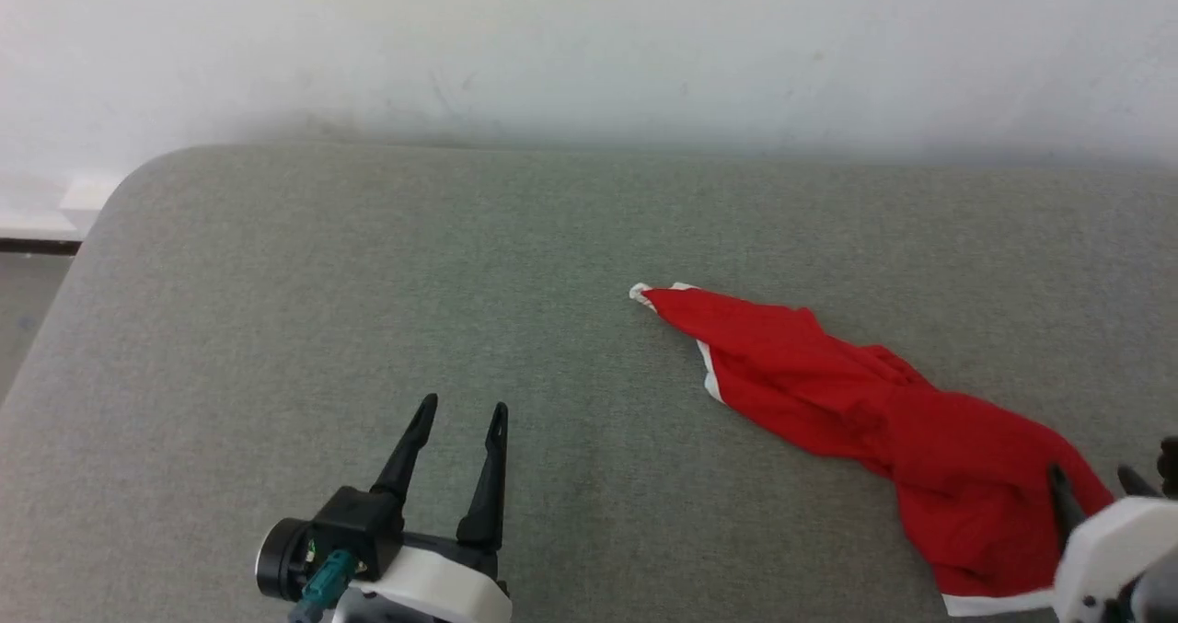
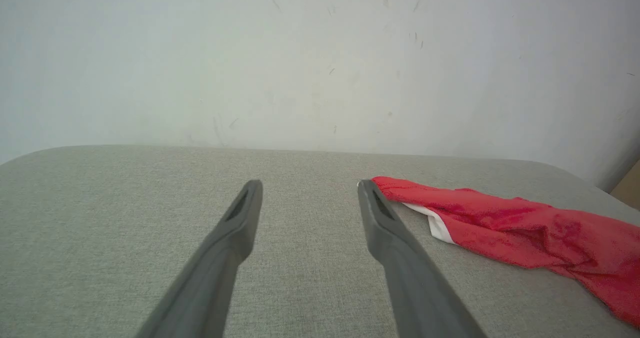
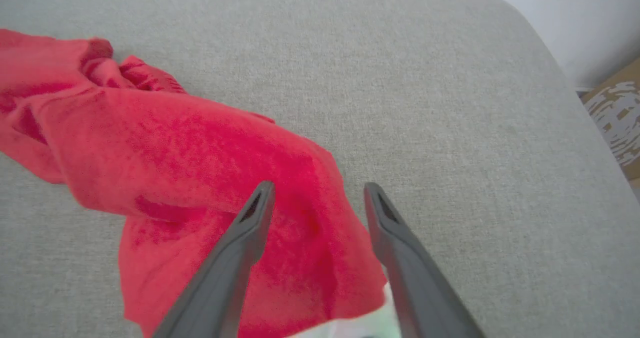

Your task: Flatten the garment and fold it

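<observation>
Head view: The left gripper (image 1: 462,413) sits at the lower left with its two fingers spread. It holds nothing and is well apart from the garment (image 1: 874,402). The right gripper (image 1: 1095,485) enters at the lower right corner, its dark finger ends over the near end of the garment. The garment lies on the right half of the grey tabletop (image 1: 368,282) as a long, bunched red strip running from mid-surface toward the near right. White trim shows at its far tip, along one edge and at its near end.

Left wrist view: The left gripper (image 2: 310,185) is spread wide, with bare tabletop (image 2: 100,228) between the fingers. The garment (image 2: 525,228) lies to the right, wrinkled, with a white edge showing.

Right wrist view: The right gripper (image 3: 318,188) is spread, pinching nothing. The garment (image 3: 200,143) lies crumpled under and between the fingers; whether they touch the fabric cannot be told. A white hem shows at the bottom edge.
</observation>
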`<state>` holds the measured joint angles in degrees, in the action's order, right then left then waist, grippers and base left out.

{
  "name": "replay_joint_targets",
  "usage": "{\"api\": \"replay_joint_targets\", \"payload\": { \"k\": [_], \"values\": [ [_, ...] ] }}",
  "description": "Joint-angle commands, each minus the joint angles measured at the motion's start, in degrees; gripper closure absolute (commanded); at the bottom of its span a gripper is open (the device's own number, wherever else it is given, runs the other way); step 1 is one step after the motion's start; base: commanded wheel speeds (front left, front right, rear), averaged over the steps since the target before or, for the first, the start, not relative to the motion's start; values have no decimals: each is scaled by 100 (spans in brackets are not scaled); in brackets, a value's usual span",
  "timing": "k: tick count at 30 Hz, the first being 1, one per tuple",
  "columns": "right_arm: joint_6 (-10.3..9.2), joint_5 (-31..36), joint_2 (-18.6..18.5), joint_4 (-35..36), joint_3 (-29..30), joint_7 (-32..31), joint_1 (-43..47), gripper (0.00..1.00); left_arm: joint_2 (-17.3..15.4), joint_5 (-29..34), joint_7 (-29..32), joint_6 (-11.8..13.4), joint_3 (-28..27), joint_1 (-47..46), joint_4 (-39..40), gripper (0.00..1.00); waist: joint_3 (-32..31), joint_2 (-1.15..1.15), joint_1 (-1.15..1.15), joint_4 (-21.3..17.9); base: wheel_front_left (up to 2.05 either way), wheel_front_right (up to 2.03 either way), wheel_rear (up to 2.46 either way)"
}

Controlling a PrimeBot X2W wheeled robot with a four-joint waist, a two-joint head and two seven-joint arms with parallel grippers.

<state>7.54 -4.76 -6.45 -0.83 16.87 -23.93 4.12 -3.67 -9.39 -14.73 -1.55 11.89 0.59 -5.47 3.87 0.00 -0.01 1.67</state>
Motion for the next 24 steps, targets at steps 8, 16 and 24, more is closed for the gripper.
{"api": "replay_joint_targets", "payload": {
  "k": [8, 16, 24],
  "values": [
    [-5, -158, 243, 387, -649, 1473, -284, 0, 57, -75, -20, -237, 328, -263, -400, 0, 138, 0, 1, -259, 0, 0, 0],
    [-5, -175, 336, 426, -824, 2217, -409, 0, 77, -583, 1385, -396, 1253, -1371, -1227, 0, 574, 0, 1, -655, 0, 0, 0],
    [-5, -176, 353, 367, -862, 2550, -705, 0, 79, -1161, 2534, 41, 1741, -2759, -2139, 0, 1076, 0, 1, -1207, 0, 0, 0]
  ]
}}
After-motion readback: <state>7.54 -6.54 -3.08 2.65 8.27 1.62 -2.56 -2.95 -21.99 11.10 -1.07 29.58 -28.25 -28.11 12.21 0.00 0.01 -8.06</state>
